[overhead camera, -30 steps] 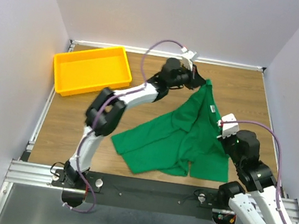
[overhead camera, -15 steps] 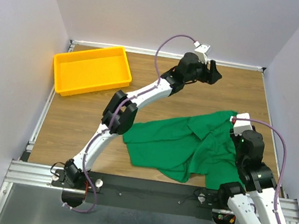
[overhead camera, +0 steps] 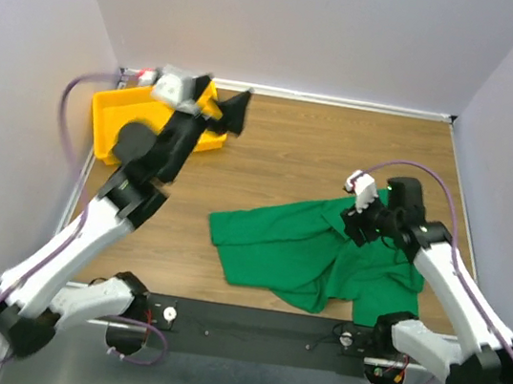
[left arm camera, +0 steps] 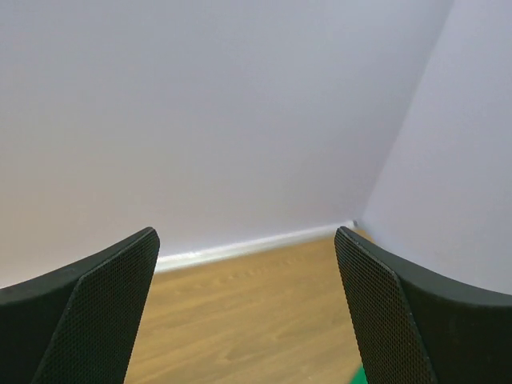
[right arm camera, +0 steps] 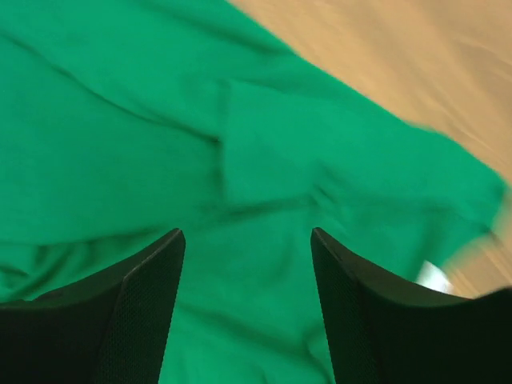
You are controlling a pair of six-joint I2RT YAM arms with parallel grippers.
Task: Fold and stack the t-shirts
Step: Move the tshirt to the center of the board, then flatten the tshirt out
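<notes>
My left gripper [overhead camera: 235, 112] is a blur at upper left, and my left arm [overhead camera: 154, 155] hides much of the yellow tray [overhead camera: 103, 135]

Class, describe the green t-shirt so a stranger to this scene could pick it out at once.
On the wooden table, look to the near right, beneath the right gripper. The green t-shirt lies rumpled there. It is the only cloth: the yellow tray, far left, is rigid plastic.
</notes>
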